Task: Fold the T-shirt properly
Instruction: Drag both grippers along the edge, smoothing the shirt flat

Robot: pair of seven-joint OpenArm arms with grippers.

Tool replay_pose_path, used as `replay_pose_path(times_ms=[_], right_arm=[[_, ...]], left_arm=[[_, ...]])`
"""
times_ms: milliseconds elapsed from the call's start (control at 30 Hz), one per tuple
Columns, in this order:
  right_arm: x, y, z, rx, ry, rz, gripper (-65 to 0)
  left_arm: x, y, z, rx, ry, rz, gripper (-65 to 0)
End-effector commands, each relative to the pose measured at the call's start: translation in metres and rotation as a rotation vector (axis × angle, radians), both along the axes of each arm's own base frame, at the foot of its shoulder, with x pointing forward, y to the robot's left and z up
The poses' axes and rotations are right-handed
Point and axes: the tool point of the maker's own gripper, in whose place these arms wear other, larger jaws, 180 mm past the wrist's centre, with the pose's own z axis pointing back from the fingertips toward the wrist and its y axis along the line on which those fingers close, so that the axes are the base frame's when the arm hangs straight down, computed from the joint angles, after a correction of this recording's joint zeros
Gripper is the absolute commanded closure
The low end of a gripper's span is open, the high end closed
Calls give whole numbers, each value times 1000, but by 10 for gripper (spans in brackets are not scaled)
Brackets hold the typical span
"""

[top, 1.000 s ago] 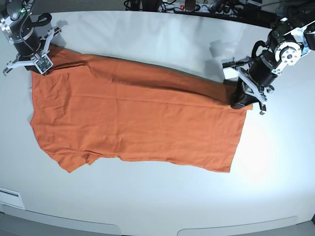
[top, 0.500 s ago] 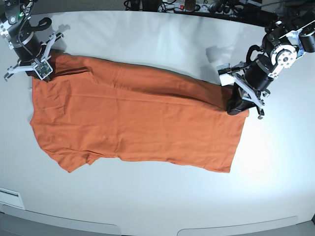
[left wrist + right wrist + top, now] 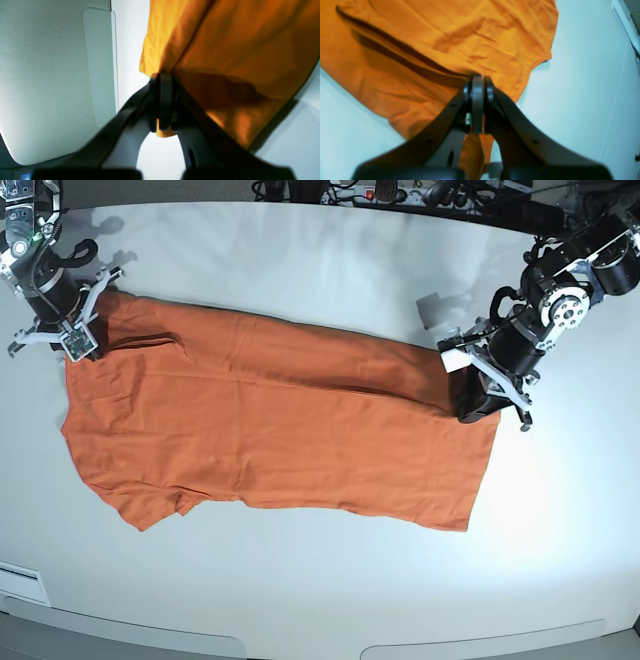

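Observation:
The orange T-shirt (image 3: pixel 270 430) lies spread across the white table (image 3: pixel 330 270), its far edge doubled over into a long fold. At the shirt's right end my left gripper (image 3: pixel 477 406) is shut on the hem corner. The left wrist view shows those jaws (image 3: pixel 162 78) pressed together with orange cloth (image 3: pixel 225 50) pinched between them. My right gripper (image 3: pixel 77 345) is shut on the shirt's far left corner, by the sleeve. In the right wrist view its jaws (image 3: pixel 477 80) clamp a ridge of the fabric (image 3: pixel 460 37).
Cables and a power strip (image 3: pixel 385 194) run along the table's far edge. A white label (image 3: pixel 20 582) sits at the front left. A rounded inset panel (image 3: pixel 100 67) shows in the tabletop beside the left gripper.
Both grippers have moved a little toward the near side with the shirt's far edge still held. The fold along that edge has shifted nearer and lies flatter.

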Motion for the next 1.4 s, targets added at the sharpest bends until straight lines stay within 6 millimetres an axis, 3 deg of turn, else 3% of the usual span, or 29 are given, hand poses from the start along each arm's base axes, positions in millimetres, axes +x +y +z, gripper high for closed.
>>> replay_pose_path(times_ms=[0,267,400,433,533,600,667,733,800,833,867,1000,1167,1367], right_arm=[[8,-1,12,-6,-45,9,0],[13,4,16,43,-58,10,0],[15,2,20,52,-82,-12,0],[18,-2,22,51,-99,-40,-60],[23,-16,29,46,-149,-128,-313],[24,-19,31,43,-160,-147,-364],[24,-19,31,41,-163,-149,-363],[24,-19,31,42,-161,-149,-322],[22,-20,29,36,-142,-159,-148],[20,-21,27,32,-125,-168,-36],[18,-21,24,44,-105,-180,0],[11,-15,15,73,-44,-167,0],[5,-1,8,113,0,-118,0],[-4,-1,-23,127,101,-122,0]], left_arm=[[6,2,14,-1,-48,-10,0],[-6,-10,0,-12,52,-84,0],[7,-9,16,-69,-12,-44,0],[13,-6,25,-99,-46,-10,-15],[30,5,55,-243,-165,104,-216],[33,14,64,-329,-209,177,-236],[32,17,67,-361,-230,206,-231],[30,18,67,-372,-236,210,-139],[27,18,62,-371,-221,215,0],[25,19,58,-367,-209,221,0],[23,18,55,-367,-201,222,0],[20,9,45,-354,-152,199,0],[21,-15,19,-327,35,126,0],[29,-12,-41,-309,275,166,0]])
